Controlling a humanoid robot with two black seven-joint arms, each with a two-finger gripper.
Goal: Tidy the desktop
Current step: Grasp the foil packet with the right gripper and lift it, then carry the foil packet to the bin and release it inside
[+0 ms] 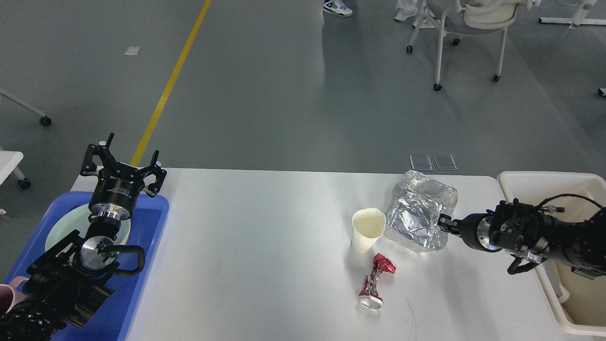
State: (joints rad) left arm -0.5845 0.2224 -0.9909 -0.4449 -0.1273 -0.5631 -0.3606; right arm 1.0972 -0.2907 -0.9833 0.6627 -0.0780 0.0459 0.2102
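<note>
The white desktop (260, 246) holds a crumpled silver foil bag (419, 215), an upright white paper cup (368, 229) just left of it, and a crushed red can (376, 282) lying in front of them. My right gripper (443, 222) reaches in from the right and touches the bag's right edge. Its fingers are dark and small, and they are closed. My left gripper (124, 158) is open and empty, raised over the far end of the blue tray (147, 265).
The blue tray at the left holds a pale green plate (59, 234). A pink cup (9, 293) shows at the bottom left. A beige bin (544, 182) stands at the table's right edge, under my right arm. Chairs and people's feet are far behind.
</note>
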